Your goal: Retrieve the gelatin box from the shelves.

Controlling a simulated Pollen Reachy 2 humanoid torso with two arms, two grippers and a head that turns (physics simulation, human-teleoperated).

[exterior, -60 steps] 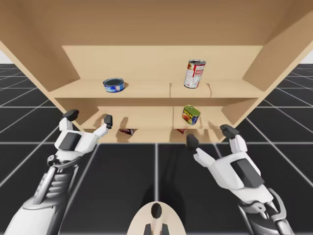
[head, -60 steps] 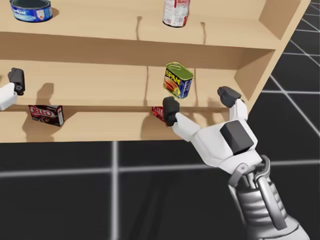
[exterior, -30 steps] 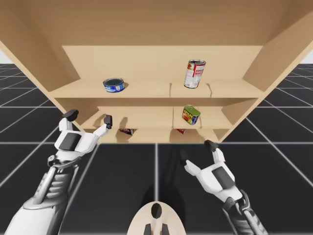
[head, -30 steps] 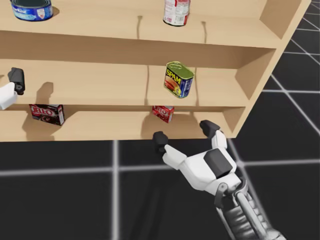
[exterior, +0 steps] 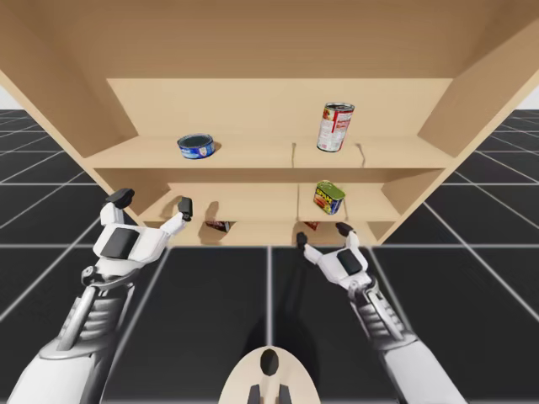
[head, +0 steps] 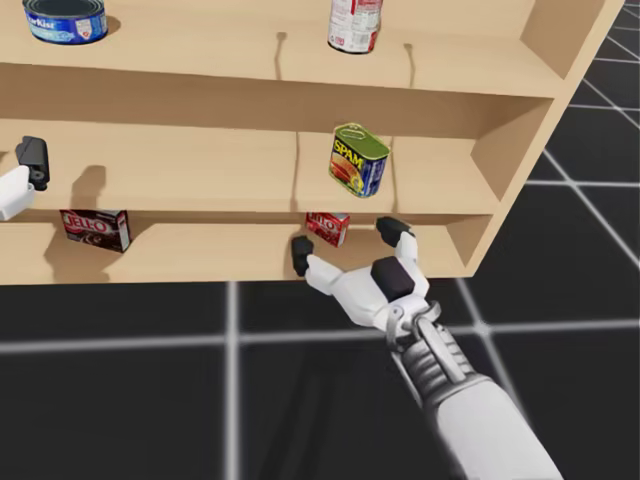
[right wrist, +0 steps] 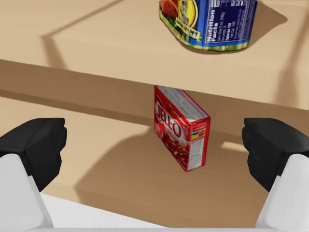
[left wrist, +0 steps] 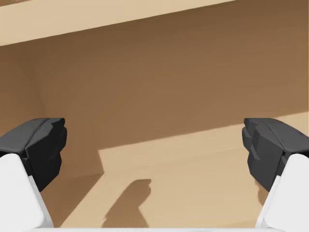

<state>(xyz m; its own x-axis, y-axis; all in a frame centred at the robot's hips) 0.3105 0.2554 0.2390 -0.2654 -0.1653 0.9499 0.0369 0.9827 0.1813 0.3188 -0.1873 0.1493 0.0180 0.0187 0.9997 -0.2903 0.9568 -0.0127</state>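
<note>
The gelatin box (right wrist: 181, 126) is small and red and stands upright at the back of the lowest shelf, under the middle shelf board, also seen in the head view (head: 327, 227) and the high view (exterior: 311, 225). My right gripper (head: 346, 242) is open at the front of that shelf, its fingers spread wider than the box, which sits ahead of them untouched (right wrist: 154, 150). My left gripper (exterior: 154, 202) is open at the left end of the middle shelf, facing bare wood (left wrist: 154, 150).
A dark box (head: 94, 228) stands on the lowest shelf to the left. A blue and green rectangular can (head: 358, 160) sits on the middle shelf right above the gelatin box. On the top shelf (exterior: 253, 156) are a flat blue can (exterior: 195, 146) and a tall red-and-white can (exterior: 335, 126).
My right arm has stretched forward and dropped, bringing its open gripper from beside the middle shelf to the mouth of the lowest shelf before the red box. The left arm has stayed still.
</note>
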